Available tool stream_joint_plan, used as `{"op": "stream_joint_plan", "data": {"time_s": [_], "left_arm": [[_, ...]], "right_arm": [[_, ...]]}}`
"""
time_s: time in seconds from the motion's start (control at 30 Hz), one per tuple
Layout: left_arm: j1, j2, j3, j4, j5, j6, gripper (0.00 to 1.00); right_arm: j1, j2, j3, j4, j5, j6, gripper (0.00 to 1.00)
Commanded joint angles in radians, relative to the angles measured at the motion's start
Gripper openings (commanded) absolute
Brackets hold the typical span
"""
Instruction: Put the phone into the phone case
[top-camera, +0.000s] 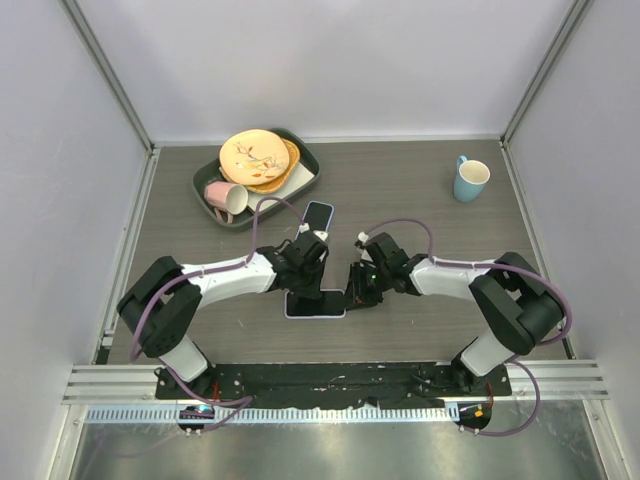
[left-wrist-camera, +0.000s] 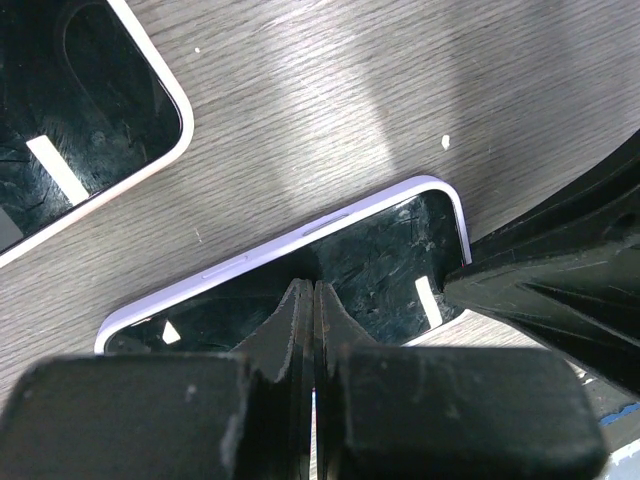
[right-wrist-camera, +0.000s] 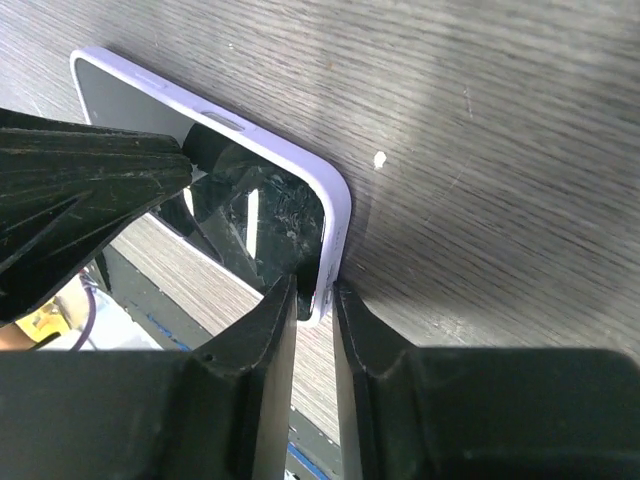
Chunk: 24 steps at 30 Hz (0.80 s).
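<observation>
Left wrist camera looks straight down its own fingers. The left gripper (left-wrist-camera: 314, 285) has its jaws pressed together with nothing between them, and the joined tips rest on the glossy black face of the phone (left-wrist-camera: 385, 262). That face sits inside the lilac rim of the phone case (left-wrist-camera: 330, 222), which lies flat on the wooden table (left-wrist-camera: 330, 110) between the two arms, toward the near edge.

A closed gripper makes a blunt stylus, so I read it as a pressing tool, pushing the phone down into its seat. The right gripper (right-wrist-camera: 313, 290) works one end of the case. Its fingers straddle the lilac rim at a corner, narrowly apart and pinching it, one tip on the screen side and one outside (probably to keep the case from sliding, or to coax the lip over the phone's edge).

Whether every corner has snapped home I cannot tell, because the fingers hide part of the case. A second dark slab with a white rim (left-wrist-camera: 90, 110) lies apart from the case, toward the tray (top-camera: 198, 186), and neither gripper touches it.
</observation>
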Motion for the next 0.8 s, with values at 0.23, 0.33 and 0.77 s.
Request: {"op": "stream_joint_plan", "data": {"time_s": [0.23, 0.33, 0.77], "left_arm": [[-0.001, 0.0, -0.018, -0.047, -0.029, 0.01, 0.0], [0.001, -0.003, -0.017, -0.048, -0.032, 0.011, 0.0], [-0.001, -0.1, -0.011, -0.007, -0.015, 0.02, 0.03]], "right_arm": [[0.19, 0.136, 0.205, -0.378, 0.458, -0.191, 0.08], [0.253, 0.176, 0.253, -0.444, 0.621, -0.197, 0.08], [0.082, -0.157, 0.15, -0.117, 0.146, -0.09, 0.13]]}}
